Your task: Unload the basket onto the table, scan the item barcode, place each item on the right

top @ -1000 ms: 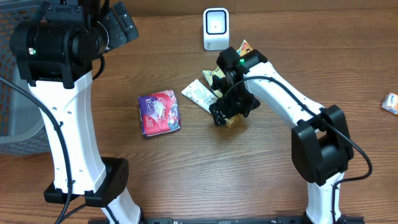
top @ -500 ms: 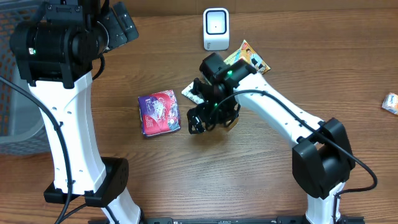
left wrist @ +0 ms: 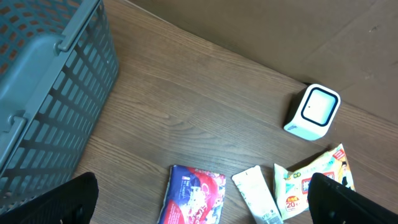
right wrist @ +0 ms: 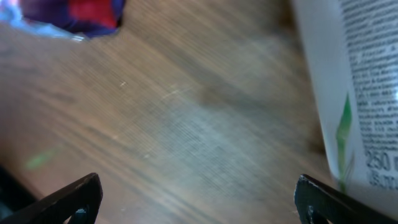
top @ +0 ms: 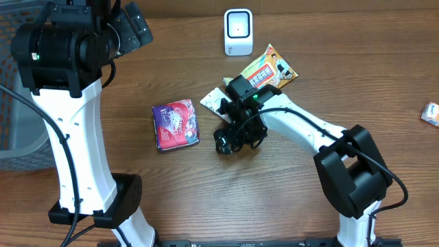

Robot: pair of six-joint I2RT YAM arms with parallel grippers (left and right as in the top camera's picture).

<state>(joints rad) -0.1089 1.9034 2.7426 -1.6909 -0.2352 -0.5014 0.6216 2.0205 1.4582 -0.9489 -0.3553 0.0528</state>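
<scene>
The white barcode scanner point(top: 238, 31) stands at the back of the table, also seen as the scanner point(left wrist: 313, 111) in the left wrist view. A red-and-purple packet point(top: 175, 123), a white tube point(top: 219, 103) and a yellow packet point(top: 269, 68) lie in front of it. My right gripper point(top: 232, 140) is low over bare wood between the tube and the red packet, open and holding nothing. In the right wrist view the gripper point(right wrist: 199, 199) shows wood between its fingers, with the tube point(right wrist: 354, 93) to its right. My left gripper point(left wrist: 202, 202) hangs high, open and empty.
A grey mesh basket point(left wrist: 43, 81) stands at the table's left edge. A small packet point(top: 431, 113) lies at the far right edge. The right arm's base point(top: 353, 178) sits at the front right, the left arm's column point(top: 75, 144) at the front left.
The right arm swung left and forward off the yellow packet, which now lies uncovered, and settled low beside the white tube. The left arm stayed still.
</scene>
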